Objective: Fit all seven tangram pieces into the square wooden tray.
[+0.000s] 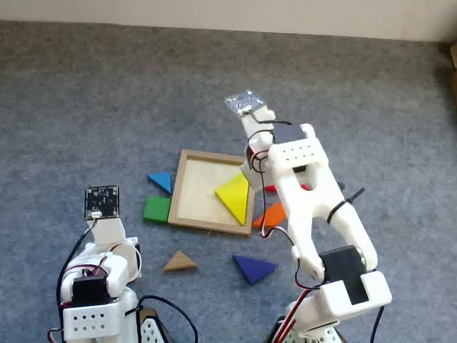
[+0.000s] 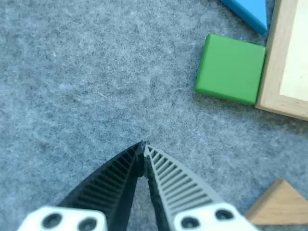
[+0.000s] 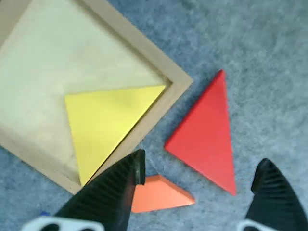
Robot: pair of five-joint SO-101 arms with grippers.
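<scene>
We see grey short-pile carpet (image 1: 107, 107) as the work surface, w/ a pale strip of wall (image 1: 285, 13) along the far edge in the high view. Any print on the small square boards (image 1: 102, 201) at the wrists is too small for us to read.

The wooden tray (image 1: 176, 191) lies flat on the carpet, ahead of and roughly btw the left arm (image 1: 96, 286) and the right arm (image 1: 314, 207). One piece sits inside it: the yellow triangle (image 1: 235, 196), flat on the tray floor against the rim on the right arm's side. In the right wrist view one of its corners is tucked into a tray corner.

The other six pieces lie outside on the carpet:
- The light-blue triangle (image 1: 161, 181) is just beside the rim on the left arm's side.
- The green square (image 1: 157, 209) is on that side too, touching the rim.
- The tan triangle (image 1: 178, 262) and dark-blue triangle (image 1: 255, 268) are nearer the arms, apart from the tray.
- The orange piece (image 1: 271, 213) is just beside the tray corner on the right arm's side.
- The red triangle (image 3: 207, 139) is next to the orange piece and apart from the rim.

Left gripper (image 2: 143, 147): jaws clenched tip to tip w/ nothing in them, over bare carpet near the green square and tan triangle. We can't tell if the tips touch the carpet.

Right gripper (image 3: 202, 171): jaws spread wide, gripping nothing, above the red triangle. One finger (image 3: 115, 192) is over the orange piece by the tray rim, the other past the red triangle's far side. Neither touches anything.
</scene>
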